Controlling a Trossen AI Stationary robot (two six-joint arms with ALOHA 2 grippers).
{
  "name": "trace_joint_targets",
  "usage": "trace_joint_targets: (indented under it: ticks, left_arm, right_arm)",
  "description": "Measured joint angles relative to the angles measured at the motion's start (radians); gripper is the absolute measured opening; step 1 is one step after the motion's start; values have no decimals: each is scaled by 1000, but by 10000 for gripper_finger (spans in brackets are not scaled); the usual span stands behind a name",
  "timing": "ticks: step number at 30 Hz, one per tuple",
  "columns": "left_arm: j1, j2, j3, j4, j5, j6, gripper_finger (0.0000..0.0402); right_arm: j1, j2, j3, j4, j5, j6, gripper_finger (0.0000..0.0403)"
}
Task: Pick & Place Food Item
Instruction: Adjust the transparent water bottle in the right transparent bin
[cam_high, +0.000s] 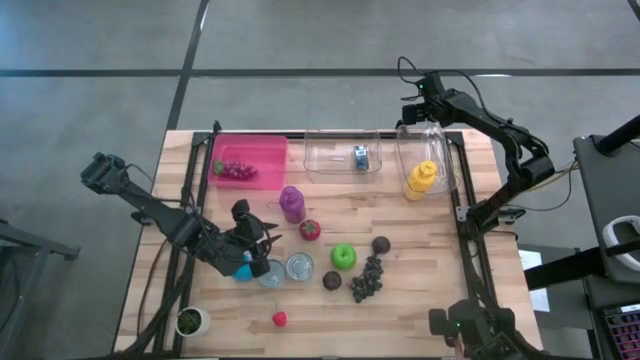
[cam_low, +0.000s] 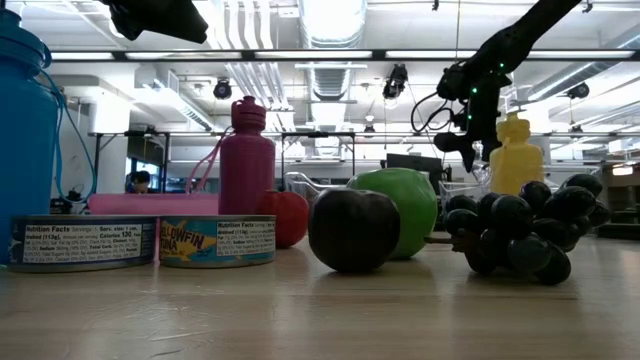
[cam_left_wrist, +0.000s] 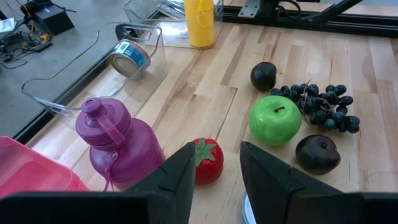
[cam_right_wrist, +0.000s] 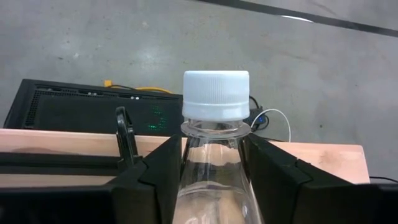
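I see the clear bottle (cam_right_wrist: 212, 162) upright between my right gripper (cam_right_wrist: 211, 163) jaws, which pinch its neck beside the yellow bottle (cam_high: 421, 180); left gripper (cam_left_wrist: 214, 171) jaws stand apart, empty, above the tabletop (cam_high: 420, 260).

Blue container (cam_low: 25, 150): cut off at left edge, low view | clear bottle (cam_right_wrist: 214, 162): body cut off at bottom edge, right wrist view

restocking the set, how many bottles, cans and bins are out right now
bottles: 4 (purple, yellow, blue, clear)
cans: 3 (two on the table, one in a bin)
bins: 3 (pink, two clear)
total: 10
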Motion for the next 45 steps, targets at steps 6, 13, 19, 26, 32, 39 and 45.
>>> trace_joint_targets:
  ticks: [6, 13, 19, 26, 32, 39, 45]
  left_arm:
    - [0, 0, 0, 0, 0, 0, 128]
    - [0, 0, 0, 0, 0, 0, 131]
    - [0, 0, 0, 0, 0, 0, 128]
    - [0, 0, 0, 0, 0, 0, 128]
    - [0, 0, 0, 0, 0, 0, 129]
    - [0, 0, 0, 0, 0, 0, 127]
    - [0, 0, 0, 0, 0, 0, 129]
  right_arm:
    - [1, -14, 0, -1, 0, 1, 153]
    - [1, -72, 0, -1, 11, 1, 157]
    - [2, -150, -21, 2, 29, -1, 153]
    - [4, -282, -110, 130, 10, -26, 153]
    - [4, -355, -193, 256, -41, -72, 154]
    - [14, -404, -263, 366, -60, -119, 152]
    - [19, -454, -328, 475, -95, -140, 157]
